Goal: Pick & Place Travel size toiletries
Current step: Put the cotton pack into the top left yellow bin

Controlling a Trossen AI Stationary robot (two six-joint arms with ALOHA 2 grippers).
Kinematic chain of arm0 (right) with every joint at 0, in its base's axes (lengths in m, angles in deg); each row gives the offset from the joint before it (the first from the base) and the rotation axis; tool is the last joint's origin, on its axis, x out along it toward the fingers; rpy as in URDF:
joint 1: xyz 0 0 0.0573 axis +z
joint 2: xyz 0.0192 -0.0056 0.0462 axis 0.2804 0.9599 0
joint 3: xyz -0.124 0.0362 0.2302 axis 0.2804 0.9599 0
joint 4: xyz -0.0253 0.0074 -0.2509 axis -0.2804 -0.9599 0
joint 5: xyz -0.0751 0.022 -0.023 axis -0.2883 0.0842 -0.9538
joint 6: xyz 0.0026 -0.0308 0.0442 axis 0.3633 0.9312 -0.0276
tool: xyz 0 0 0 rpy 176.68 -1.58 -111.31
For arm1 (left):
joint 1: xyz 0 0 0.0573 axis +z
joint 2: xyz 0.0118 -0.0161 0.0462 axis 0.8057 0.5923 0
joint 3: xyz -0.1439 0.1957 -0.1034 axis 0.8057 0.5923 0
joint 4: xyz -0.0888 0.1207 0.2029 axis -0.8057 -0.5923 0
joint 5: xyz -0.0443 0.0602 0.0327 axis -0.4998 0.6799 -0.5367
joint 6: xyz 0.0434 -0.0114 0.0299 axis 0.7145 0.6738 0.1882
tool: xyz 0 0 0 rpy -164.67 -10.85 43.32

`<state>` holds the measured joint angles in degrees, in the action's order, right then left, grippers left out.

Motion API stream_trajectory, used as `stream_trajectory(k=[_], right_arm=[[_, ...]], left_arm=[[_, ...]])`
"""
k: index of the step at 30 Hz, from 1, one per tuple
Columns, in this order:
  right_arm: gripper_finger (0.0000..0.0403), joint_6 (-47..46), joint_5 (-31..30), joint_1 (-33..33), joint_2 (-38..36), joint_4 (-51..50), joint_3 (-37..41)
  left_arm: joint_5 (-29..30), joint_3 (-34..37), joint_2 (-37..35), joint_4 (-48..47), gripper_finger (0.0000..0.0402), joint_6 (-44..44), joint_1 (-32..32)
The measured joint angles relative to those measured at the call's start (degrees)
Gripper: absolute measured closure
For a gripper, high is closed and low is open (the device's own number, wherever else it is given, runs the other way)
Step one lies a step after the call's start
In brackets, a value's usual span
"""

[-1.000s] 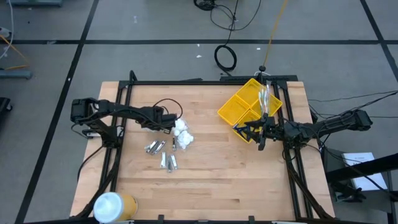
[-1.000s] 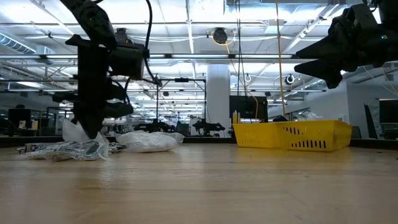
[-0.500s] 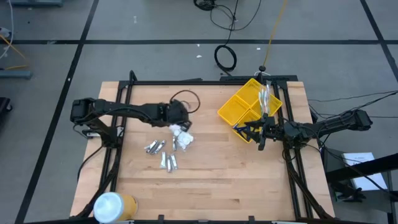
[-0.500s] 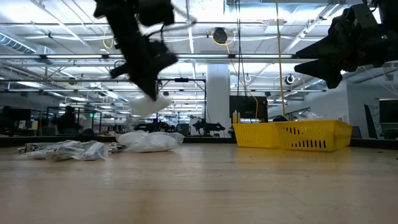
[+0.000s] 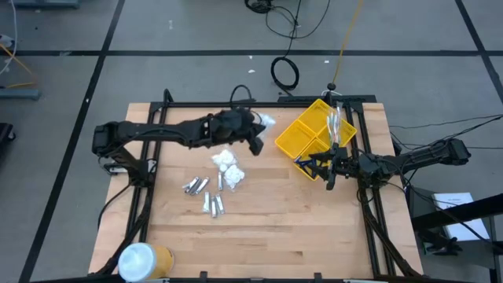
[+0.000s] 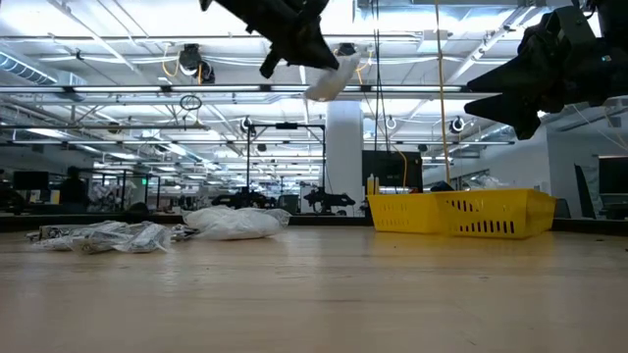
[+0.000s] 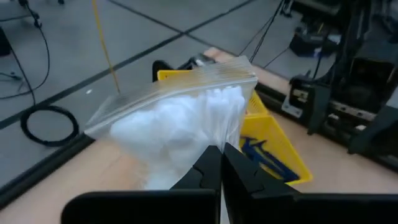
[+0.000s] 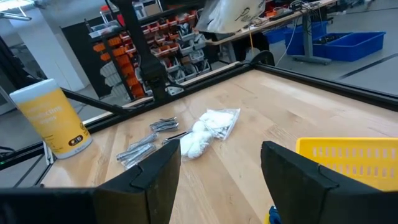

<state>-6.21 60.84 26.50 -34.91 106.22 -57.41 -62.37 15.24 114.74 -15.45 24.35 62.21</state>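
White plastic packet point(image 7: 180, 118) hangs pinched in the shut left gripper point(image 5: 256, 134), high over the table at upper centre of the high view, near the yellow bin point(image 5: 316, 135). 2 packets point(image 5: 228, 168) and silvery tubes point(image 5: 206, 195) lie mid-table. The right gripper point(image 5: 328, 170) waits half open, empty, beside the bin. Best practice: clear the rim, centre over a compartment, then release low.

Count on table:
- White packets point(image 5: 228, 168): two lying on the wood, plus one more packet point(image 7: 180, 127) in the air. Three total.
- Silvery tubes point(image 5: 206, 195): roughly five or six; cluster too tight for an exact count.
- Yellow bin point(image 5: 310, 126): one.
- White-and-yellow cylinder point(image 5: 141, 260): one.
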Motion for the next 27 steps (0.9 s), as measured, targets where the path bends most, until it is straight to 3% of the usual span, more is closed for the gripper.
stream_trajectory(k=[6,12,20,27], right_arm=[[0.0193,0.04,0.00,-0.02,0.13,0.15,0.00],[0.0193,1.07,0.00,-0.07,0.26,0.49,0.00],[0.0193,1.99,0.08,-0.09,0.15,0.94,0.00],[0.0193,2.10,0.06,-0.09,0.17,1.01,0.00]], left_arm=[[-4.49,-5.60,7.10,-0.34,0.0402,2.18,0.74],[-4.87,-8.74,15.57,-0.34,0.0402,2.09,0.88],[-11.74,-13.34,23.46,6.51,0.0401,2.17,1.14],[-11.92,-13.47,26.60,13.28,0.0401,4.93,1.36]])
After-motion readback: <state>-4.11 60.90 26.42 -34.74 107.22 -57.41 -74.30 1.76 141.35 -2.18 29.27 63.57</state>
